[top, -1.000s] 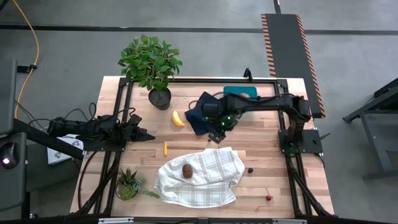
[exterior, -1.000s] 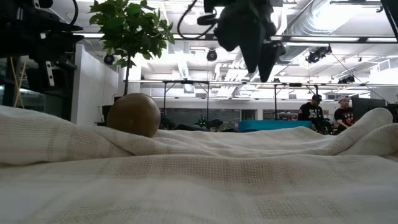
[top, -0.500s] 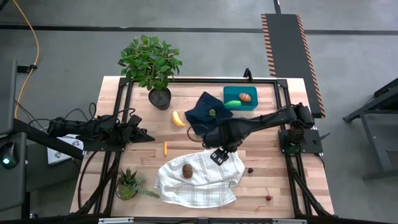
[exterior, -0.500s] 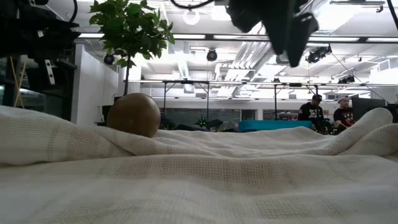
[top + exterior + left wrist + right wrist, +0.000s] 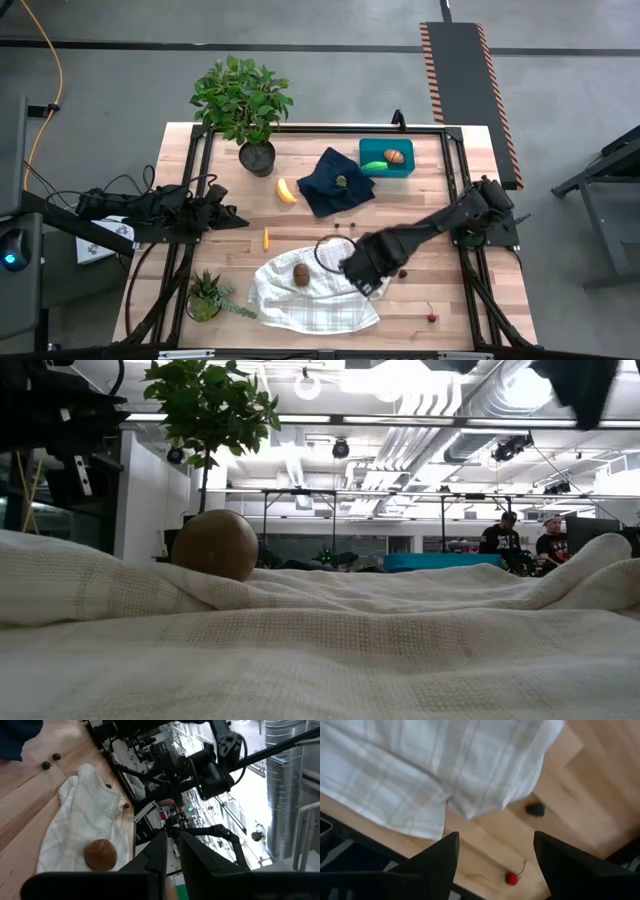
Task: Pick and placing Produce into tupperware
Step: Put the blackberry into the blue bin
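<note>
Over the white checked cloth (image 5: pixel 320 285) near the front of the counter (image 5: pixel 440 300), we now find the right tool (image 5: pixel 362 270) hanging with its fingers spread and nothing between them. A second ago it sat up by the dark blue cloth (image 5: pixel 335 180) and hid part of the blue box (image 5: pixel 388 157); half a second ago it had cleared the box and reached the cloth's far edge; now it has swung further forward — toward the produce not yet collected.

With the arm gone, we can see the box holds a green piece (image 5: pixel 374 166) and an orange-brown piece (image 5: pixel 395 156), so we judge that part of the job is done. Outside it lie the banana (image 5: pixel 286 190) beside the dark blue cloth, a small orange piece (image 5: pixel 266 238) on bare wood, the kiwi (image 5: pixel 301 273) on the white cloth, a blackberry just off the cloth's edge and a red cherry (image 5: pixel 510 878) near the counter's front right corner. The right wrist view looks down on the blackberry and the red cherry, so one of them may be next, though the kiwi is also near.

The left tool (image 5: pixel 170 851) waits at the counter's left side, fingers together and empty — unmoved across all three moments.
</note>
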You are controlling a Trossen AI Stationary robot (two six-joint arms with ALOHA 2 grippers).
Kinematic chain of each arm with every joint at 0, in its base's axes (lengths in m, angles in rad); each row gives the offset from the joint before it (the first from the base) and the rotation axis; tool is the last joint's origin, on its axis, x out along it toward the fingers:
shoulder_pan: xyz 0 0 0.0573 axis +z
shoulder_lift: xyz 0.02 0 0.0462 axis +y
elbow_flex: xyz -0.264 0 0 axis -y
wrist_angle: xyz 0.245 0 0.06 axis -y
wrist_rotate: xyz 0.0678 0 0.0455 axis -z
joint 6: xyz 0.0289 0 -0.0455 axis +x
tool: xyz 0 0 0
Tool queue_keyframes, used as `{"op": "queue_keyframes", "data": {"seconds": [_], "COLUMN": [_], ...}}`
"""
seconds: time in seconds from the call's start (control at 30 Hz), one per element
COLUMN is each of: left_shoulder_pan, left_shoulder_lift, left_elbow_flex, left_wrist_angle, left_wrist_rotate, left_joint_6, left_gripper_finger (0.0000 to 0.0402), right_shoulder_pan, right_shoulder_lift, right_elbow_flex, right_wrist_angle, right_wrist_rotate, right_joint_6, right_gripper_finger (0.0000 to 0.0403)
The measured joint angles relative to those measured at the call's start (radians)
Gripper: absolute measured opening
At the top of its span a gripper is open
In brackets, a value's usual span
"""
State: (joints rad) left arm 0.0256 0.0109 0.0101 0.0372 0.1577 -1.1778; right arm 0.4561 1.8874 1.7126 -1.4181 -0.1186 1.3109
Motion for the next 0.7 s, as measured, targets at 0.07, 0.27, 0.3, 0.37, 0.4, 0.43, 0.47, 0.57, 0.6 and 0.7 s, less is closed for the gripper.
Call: {"op": "queue_keyframes", "data": {"seconds": [0.07, 0.27, 0.3, 0.37, 0.4, 0.43, 0.47, 0.57, 0.6, 0.7], "left_shoulder_pan": [0.000, 0.000, 0.000, 0.000, 0.000, 0.000, 0.000, 0.000, 0.000, 0.000], "left_shoulder_lift": [0.000, 0.000, 0.000, 0.000, 0.000, 0.000, 0.000, 0.000, 0.000, 0.000], "left_elbow_flex": [0.000, 0.000, 0.000, 0.000, 0.000, 0.000, 0.000, 0.000, 0.000, 0.000], "left_wrist_angle": [0.000, 0.000, 0.000, 0.000, 0.000, 0.000, 0.000, 0.000, 0.000, 0.000], "left_wrist_rotate": [0.000, 0.000, 0.000, 0.000, -0.001, 0.000, 0.000, -0.001, -0.001, -0.002], "left_joint_6": [0.000, 0.000, 0.000, -0.003, -0.004, -0.005, -0.006, -0.009, -0.009, -0.030], "left_gripper_finger": [0.0040, 0.0040, 0.0040, 0.0040, 0.0040, 0.0040, 0.0040, 0.0040, 0.0040, 0.0040], "right_shoulder_pan": [0.031, 0.122, 0.139, 0.174, 0.192, 0.212, 0.230, 0.277, 0.288, 0.302], "right_shoulder_lift": [0.000, 0.000, -0.002, -0.009, -0.012, -0.016, -0.019, -0.038, -0.046, -0.080], "right_elbow_flex": [0.000, 0.000, 0.000, 0.000, 0.000, 0.000, 0.000, -0.001, -0.001, -0.001], "right_wrist_angle": [0.000, 0.011, 0.016, 0.023, 0.030, 0.037, 0.042, 0.042, 0.039, 0.027], "right_wrist_rotate": [-0.003, 0.003, 0.004, 0.006, 0.012, 0.023, 0.034, 0.059, 0.059, 0.066], "right_joint_6": [0.051, 0.215, 0.244, 0.309, 0.344, 0.380, 0.416, 0.513, 0.532, 0.559], "right_gripper_finger": [0.0248, 0.0248, 0.0248, 0.0248, 0.0248, 0.0248, 0.0248, 0.0248, 0.0248, 0.0248]}}
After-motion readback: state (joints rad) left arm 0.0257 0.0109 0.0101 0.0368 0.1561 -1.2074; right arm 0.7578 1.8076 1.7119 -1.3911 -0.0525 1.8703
